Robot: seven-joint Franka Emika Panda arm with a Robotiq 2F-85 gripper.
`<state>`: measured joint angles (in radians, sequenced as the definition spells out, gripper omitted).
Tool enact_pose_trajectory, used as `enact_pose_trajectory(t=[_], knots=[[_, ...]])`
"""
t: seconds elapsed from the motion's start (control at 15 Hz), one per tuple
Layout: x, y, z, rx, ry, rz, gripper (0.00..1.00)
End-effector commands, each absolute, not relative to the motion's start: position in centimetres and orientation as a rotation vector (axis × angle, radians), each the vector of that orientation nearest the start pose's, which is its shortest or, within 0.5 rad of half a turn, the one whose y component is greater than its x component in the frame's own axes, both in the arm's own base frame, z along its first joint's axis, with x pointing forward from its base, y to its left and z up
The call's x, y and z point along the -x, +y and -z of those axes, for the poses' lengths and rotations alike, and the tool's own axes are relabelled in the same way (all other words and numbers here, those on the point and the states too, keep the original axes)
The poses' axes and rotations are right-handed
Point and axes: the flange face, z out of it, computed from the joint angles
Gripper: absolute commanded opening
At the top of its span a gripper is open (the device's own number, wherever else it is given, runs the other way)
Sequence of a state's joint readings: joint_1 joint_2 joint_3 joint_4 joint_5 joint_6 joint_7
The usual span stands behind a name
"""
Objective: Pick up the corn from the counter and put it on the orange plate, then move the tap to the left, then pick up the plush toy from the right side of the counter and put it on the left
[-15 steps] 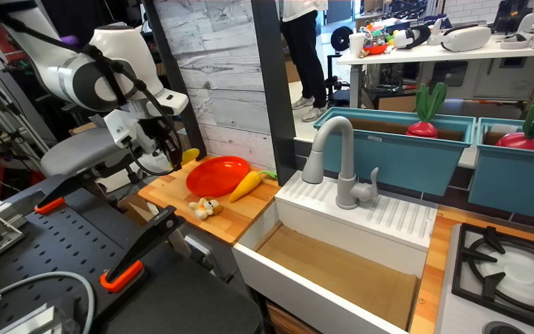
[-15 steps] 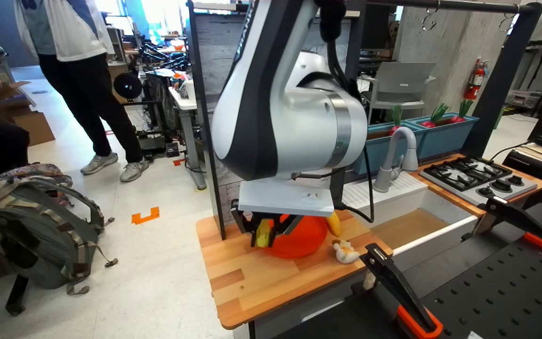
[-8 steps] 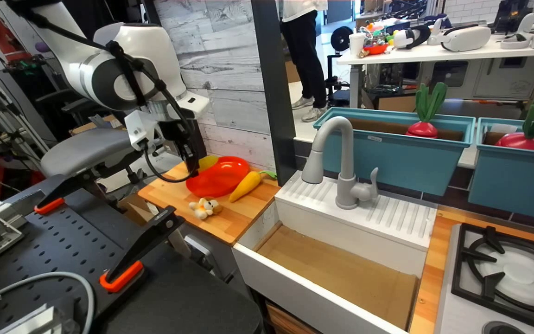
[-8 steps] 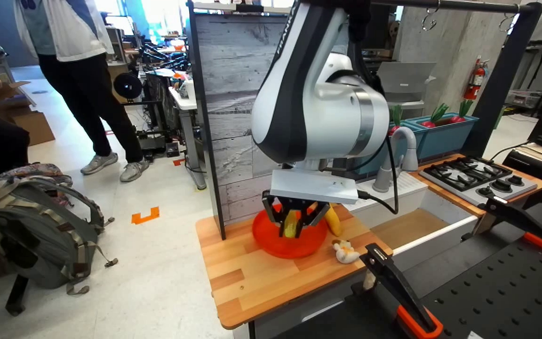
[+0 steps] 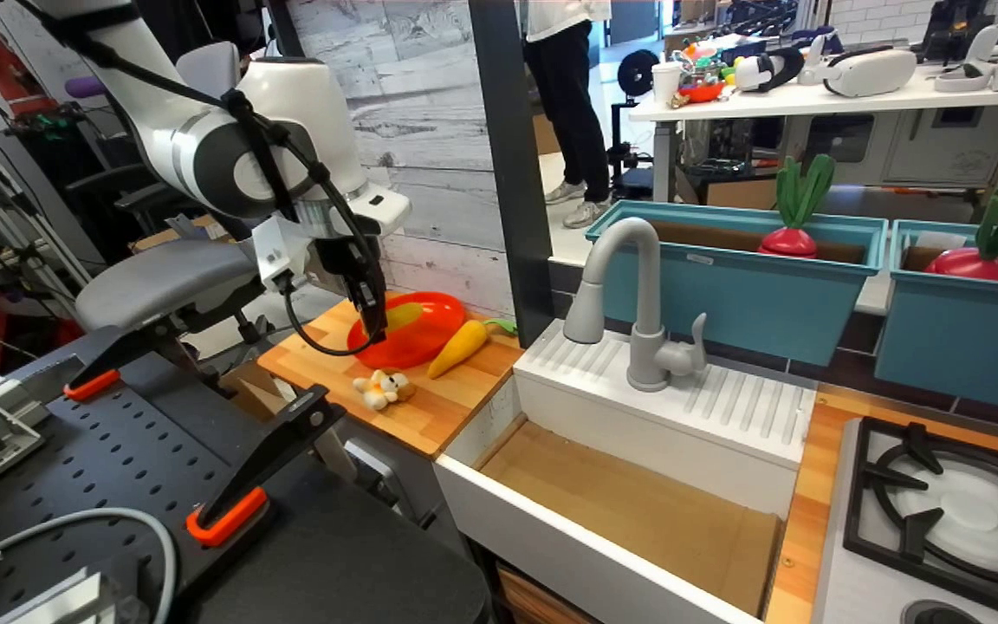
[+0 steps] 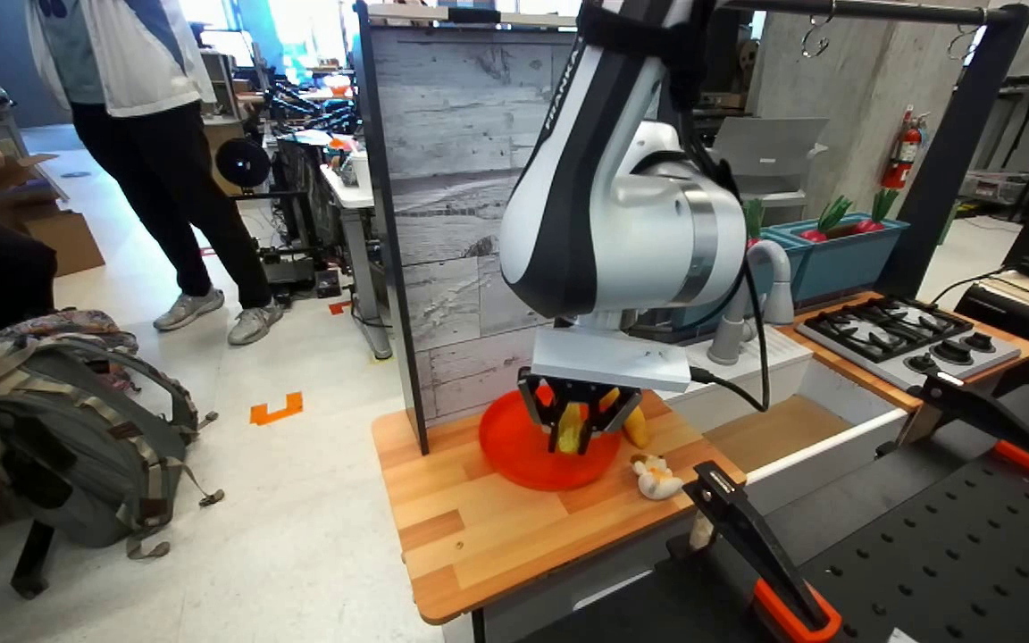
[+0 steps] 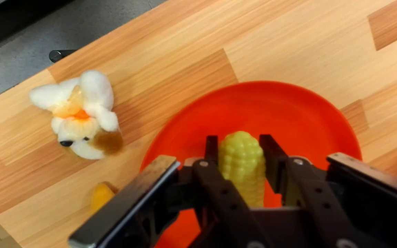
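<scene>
My gripper (image 7: 239, 143) is shut on the yellow corn (image 7: 242, 165), one finger on each side of it. Both exterior views show the corn (image 5: 404, 317) (image 6: 571, 430) in the gripper (image 6: 570, 448) over the orange plate (image 5: 434, 338) (image 6: 523, 460); whether it touches the plate I cannot tell. The plate (image 7: 271, 106) spreads under the fingers in the wrist view. The beige-and-white plush toy (image 7: 84, 113) lies on the wooden counter (image 6: 497, 545) beside the plate, also in both exterior views (image 5: 382, 388) (image 6: 656, 480). The grey tap (image 5: 648, 299) (image 6: 751, 308) stands behind the sink, apart from the gripper.
A yellow-orange carrot (image 5: 460, 348) (image 6: 633, 424) (image 7: 100, 196) lies close beside the plate. A whitewashed panel (image 5: 430, 173) and a dark post (image 5: 512, 173) rise behind the counter. The white sink (image 5: 586, 537) adjoins the counter. A black clamp (image 5: 265, 459) stands near the counter's front edge.
My gripper has carried the corn rightward in both exterior views, from the plate's edge to over the plate, and sits a little lower. The plate, carrot, plush toy and tap have not moved.
</scene>
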<state>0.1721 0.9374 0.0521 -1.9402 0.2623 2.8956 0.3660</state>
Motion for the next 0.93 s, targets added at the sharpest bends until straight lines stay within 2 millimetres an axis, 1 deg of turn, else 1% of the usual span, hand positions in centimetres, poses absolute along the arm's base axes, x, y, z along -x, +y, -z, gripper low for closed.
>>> enact_pose_trajectory(t=[0.0,0.27,0.33,0.4,0.47,0.73,0.8,0.87], knots=[[-57.0,12.1,1.5,2.972,0.640,-0.048,0.09],[-57.4,12.3,2.3,2.970,0.650,-0.056,0.09],[-57.5,12.3,2.5,2.971,0.658,-0.056,0.59],[-57.5,12.3,2.7,2.968,0.661,-0.069,0.62],[-57.6,12.3,2.8,2.965,0.664,-0.074,0.67],[-57.6,12.5,2.5,2.959,0.658,-0.096,0.97],[-57.6,12.4,2.3,2.957,0.655,-0.101,1.00],[-57.6,12.4,2.1,2.956,0.652,-0.097,1.00]])
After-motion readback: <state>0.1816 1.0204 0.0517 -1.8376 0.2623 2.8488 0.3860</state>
